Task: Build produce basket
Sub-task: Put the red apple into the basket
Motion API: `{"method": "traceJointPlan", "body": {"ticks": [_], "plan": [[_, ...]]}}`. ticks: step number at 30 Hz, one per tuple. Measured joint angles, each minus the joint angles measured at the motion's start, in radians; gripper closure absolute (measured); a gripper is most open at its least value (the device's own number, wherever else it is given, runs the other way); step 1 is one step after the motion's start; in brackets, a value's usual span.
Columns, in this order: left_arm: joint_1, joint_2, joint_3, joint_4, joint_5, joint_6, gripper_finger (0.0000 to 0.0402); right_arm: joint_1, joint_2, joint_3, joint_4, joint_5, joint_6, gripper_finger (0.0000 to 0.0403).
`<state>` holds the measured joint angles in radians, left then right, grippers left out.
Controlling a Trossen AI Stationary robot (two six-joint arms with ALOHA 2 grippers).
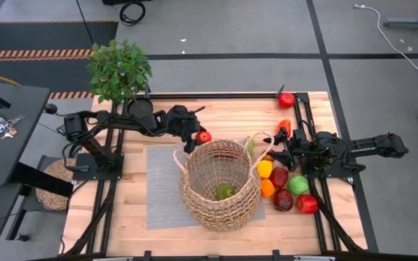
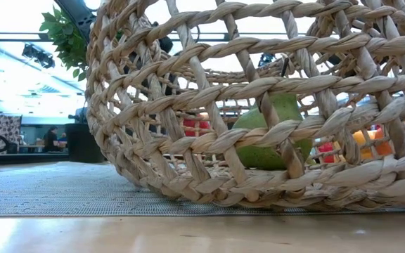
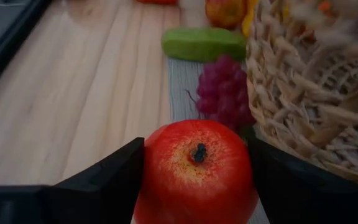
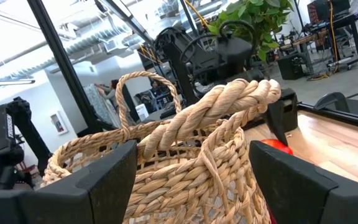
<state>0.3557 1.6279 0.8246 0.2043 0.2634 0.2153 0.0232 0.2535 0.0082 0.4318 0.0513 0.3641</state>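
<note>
We put the task at an early stage. The basket (image 1: 220, 185) sits at centre of the high view on a grey mat (image 1: 162, 192), and we see only one green fruit (image 1: 226, 191) inside it; the low view shows that same fruit through the weave.

The left gripper (image 1: 198, 138) is just upper left of the basket rim, its jaws clenched on a red apple (image 3: 194, 171), which the left wrist view shows squeezed between both fingers (image 3: 101, 183). We judge this apple is next to go in, but it is not yet over the opening.

The right gripper (image 1: 280, 148) is at the basket's right edge, by the loop handle (image 4: 148, 99). In the right wrist view its jaws are spread wide and hold nothing, with the basket rim between them.

Most produce is left outside: a pile (image 1: 287, 187) of red, green, orange and yellow pieces right of the basket, a lone red one (image 1: 287, 100) at the table's upper right, plus grapes (image 3: 224, 93) and a green piece (image 3: 204, 43) beside the basket in the left wrist view.
</note>
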Motion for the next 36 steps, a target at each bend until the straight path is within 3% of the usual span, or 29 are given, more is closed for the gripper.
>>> {"method": "traceJointPlan", "body": {"ticks": [36], "plan": [[-0.034, -0.345, 0.01, 0.089, -0.025, -0.076, 0.0132, 0.0, 0.0, 0.0, 0.0, 0.0, 0.0, 0.009]]}}
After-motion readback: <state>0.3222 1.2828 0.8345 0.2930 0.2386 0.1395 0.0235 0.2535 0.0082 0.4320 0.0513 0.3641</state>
